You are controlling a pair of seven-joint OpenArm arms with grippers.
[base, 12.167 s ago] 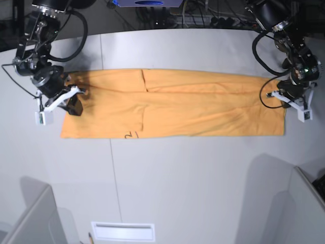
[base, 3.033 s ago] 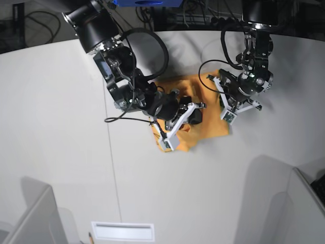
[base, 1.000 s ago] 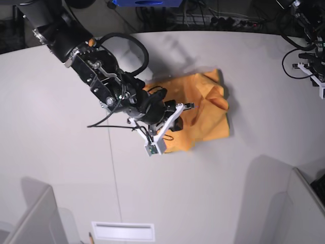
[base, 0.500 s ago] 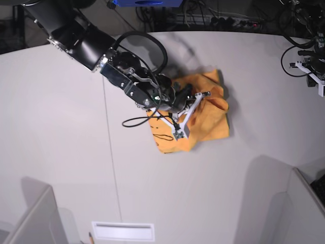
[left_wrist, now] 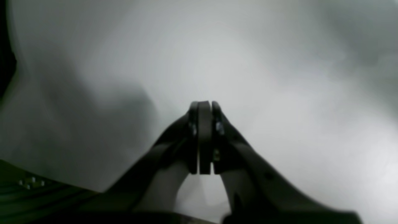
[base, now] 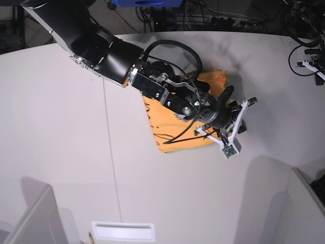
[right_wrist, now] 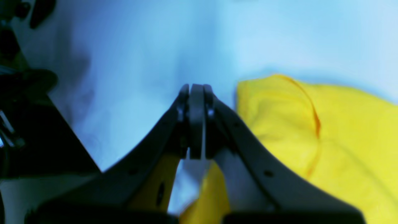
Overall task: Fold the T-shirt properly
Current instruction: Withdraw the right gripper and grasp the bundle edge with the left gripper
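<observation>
Both jaws closed empty, right gripper [base: 234, 123] beside folded-over T-shirt [base: 167, 136], table [base: 61, 127]

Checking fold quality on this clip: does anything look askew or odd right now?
Yes. The T-shirt lies folded over and mostly flat, but somewhat uneven at one side. The right gripper, shut and empty, reaches across it; the left gripper sits away.

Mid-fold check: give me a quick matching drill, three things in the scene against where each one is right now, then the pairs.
Things:
1. T-shirt
2. right end effector
3. left end effector

Places:
A. far edge of the base view, away from the cloth
B. folded over on the table, partly under an arm
C. closed, at the cloth's edge, over bare table

Pairs: 1-B, 2-C, 3-A
</observation>
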